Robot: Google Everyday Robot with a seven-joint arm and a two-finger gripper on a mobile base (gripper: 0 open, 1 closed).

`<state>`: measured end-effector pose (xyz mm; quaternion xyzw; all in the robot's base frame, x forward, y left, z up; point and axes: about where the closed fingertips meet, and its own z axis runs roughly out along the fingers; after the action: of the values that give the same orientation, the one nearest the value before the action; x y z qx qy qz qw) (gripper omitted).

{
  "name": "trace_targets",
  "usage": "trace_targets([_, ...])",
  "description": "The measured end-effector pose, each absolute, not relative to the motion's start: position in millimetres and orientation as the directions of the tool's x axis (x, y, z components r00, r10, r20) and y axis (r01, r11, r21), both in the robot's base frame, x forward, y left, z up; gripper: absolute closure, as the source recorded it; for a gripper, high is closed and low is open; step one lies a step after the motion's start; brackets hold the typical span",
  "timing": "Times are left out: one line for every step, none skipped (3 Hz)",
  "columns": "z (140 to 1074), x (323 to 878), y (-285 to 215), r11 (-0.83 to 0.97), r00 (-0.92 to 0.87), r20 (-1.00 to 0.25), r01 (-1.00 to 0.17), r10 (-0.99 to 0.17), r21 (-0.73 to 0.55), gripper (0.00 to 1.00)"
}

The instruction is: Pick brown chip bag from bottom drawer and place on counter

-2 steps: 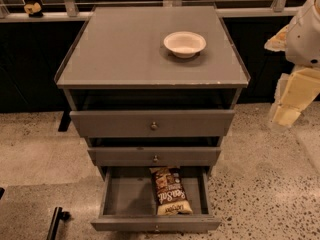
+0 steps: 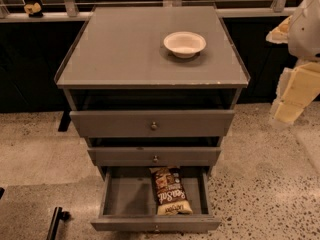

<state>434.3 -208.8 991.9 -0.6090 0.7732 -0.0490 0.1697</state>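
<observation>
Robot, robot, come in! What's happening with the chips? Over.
Gripper out to the right, beside the counter. Brown chip bag lying in open bottom drawer, untouched. White bowl on counter; nothing covering bag.

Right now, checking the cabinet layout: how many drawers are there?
3: top drawer, middle drawer, bottom drawer open, holding the brown chip bag. Gripper hangs right of counter.

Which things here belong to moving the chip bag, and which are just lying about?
Job: brown chip bag, open bottom drawer, counter, gripper off to the counter's right.
Lying about: white bowl on the counter, two knobbed drawers.
</observation>
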Motion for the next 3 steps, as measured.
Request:
trace_targets([1016,409,-190,0.257,-0.18,-0.256,-0.915,-0.95,-0.312,0.0])
trace_targets([1024,375,-158,0.313,-0.197,-0.352,-0.897,-0.915,-0.313,0.0])
trace_targets([1005,366,-111,0.327,-0.199,-0.378,-0.892,-0.904,-0.312,0.0])
